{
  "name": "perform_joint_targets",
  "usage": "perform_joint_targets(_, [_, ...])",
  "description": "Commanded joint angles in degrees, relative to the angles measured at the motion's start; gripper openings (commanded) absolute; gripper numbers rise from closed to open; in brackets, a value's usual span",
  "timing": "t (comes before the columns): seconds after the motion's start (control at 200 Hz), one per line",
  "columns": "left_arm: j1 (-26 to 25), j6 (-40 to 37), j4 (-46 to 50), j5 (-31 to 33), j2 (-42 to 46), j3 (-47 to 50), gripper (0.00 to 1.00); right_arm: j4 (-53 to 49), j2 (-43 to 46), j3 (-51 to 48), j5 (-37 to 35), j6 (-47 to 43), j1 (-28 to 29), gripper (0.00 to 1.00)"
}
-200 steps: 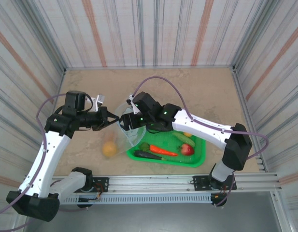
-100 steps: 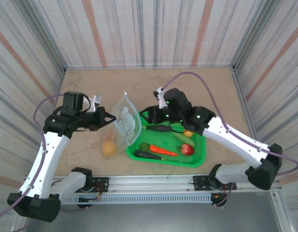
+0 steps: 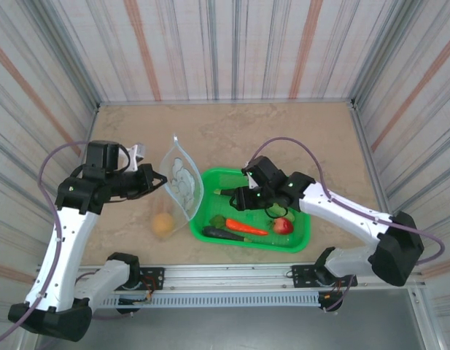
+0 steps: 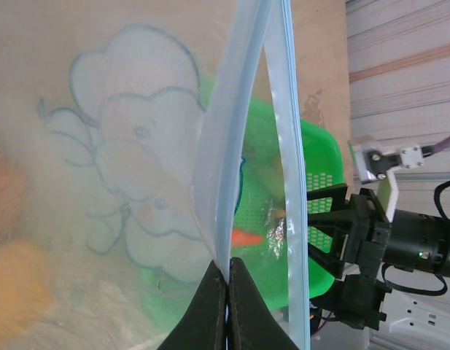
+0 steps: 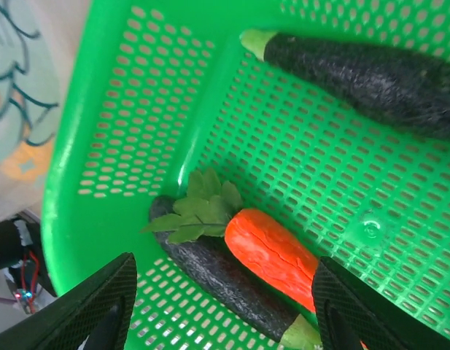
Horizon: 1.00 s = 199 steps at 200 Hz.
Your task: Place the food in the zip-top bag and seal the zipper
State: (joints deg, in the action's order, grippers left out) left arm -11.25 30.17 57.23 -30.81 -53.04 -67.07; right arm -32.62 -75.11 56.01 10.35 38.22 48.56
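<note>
Our left gripper [image 4: 226, 271] pinches the bag [image 3: 182, 184] by its zipper [image 4: 216, 182], left of the basket [image 3: 303, 237]. Our right gripper [image 3: 238, 195] hangs open over the carrot [image 5: 272, 257]; we should centre there, then close gently.

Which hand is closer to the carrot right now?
Right. The right hand hangs open over the carrot; the left hand sits beyond the bag, pinching its zipper.

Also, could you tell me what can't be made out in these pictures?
Left wrist view: orange fruit blurred behind the plastic of the zip-top bag.
Right wrist view: carrot runs off the bottom edge, upper eggplant off the right edge.
Top view: unclear whether that fruit is inside the bag.
</note>
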Motion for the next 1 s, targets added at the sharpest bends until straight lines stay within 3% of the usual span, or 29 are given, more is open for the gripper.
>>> perform_joint_targets(0.0, [0.08, -2.12, 1.3, 1.18, -0.11, -0.71, 0.0, 0.29, -3.73, 0.65, 0.84, 1.46, 1.53, 0.69])
perform_joint_targets(0.245, [0.35, -2.13, 1.3, 0.82, -0.14, 0.27, 0.0, 0.07, -13.32, 6.31, 0.52, -0.36, 4.93, 0.79])
perform_joint_targets(0.446, [0.46, -2.58, 2.01, 1.16, 0.12, 0.39, 0.0, -6.49, -14.9, 8.15, -5.32, -6.29, 8.2, 0.8])
perform_joint_targets(0.676, [0.43, -2.91, 1.66, -0.08, -0.43, 2.3, 0.0, -15.57, -11.09, 9.14, -11.23, -24.84, 8.46, 0.83])
perform_joint_targets(0.837, [0.43, -3.41, 1.35, 0.41, -0.02, 2.56, 0.0, -10.63, -5.69, 3.7, -5.6, -42.86, 8.34, 0.79])
perform_joint_targets(0.992, [0.43, -3.52, 0.92, -0.58, -0.22, 2.3, 0.0, -11.16, -9.5, 4.82, -1.27, -56.14, 6.3, 0.78])
